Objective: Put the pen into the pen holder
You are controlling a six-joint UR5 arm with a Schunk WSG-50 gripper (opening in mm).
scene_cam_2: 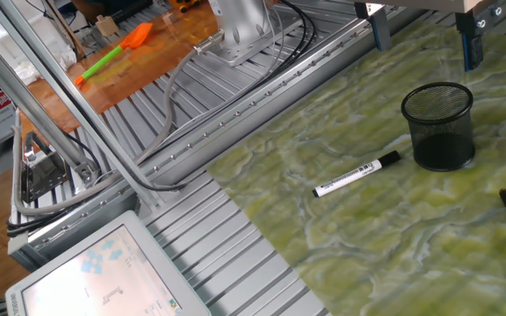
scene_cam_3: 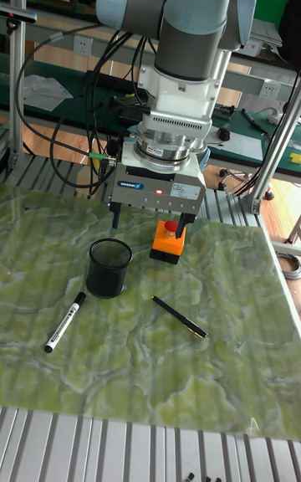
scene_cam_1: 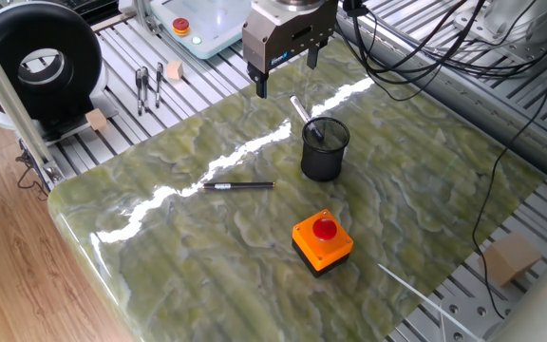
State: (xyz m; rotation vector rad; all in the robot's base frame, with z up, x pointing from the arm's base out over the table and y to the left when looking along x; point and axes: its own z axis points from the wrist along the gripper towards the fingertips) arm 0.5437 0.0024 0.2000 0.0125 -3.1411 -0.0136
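The pen (scene_cam_2: 356, 175), pale with a dark cap, lies flat on the green marble table next to the pen holder (scene_cam_2: 437, 125), a black mesh cup standing upright. The tall fixed view shows the pen (scene_cam_3: 64, 322) on the table in front of and left of the pen holder (scene_cam_3: 109, 267). In one fixed view the pen (scene_cam_1: 300, 107) pokes out from behind the pen holder (scene_cam_1: 324, 149). My gripper (scene_cam_1: 287, 74) hangs open and empty above the table, behind the holder and away from the pen. It also shows as the gripper (scene_cam_2: 426, 42) and the gripper (scene_cam_3: 148, 224).
A black pen (scene_cam_1: 238, 186) lies on the marble left of the holder. An orange button box (scene_cam_1: 322, 240) with a red button stands nearer the front edge. Cables (scene_cam_1: 425, 47) run along the back right. A cardboard block (scene_cam_1: 513, 258) sits off the table's right corner.
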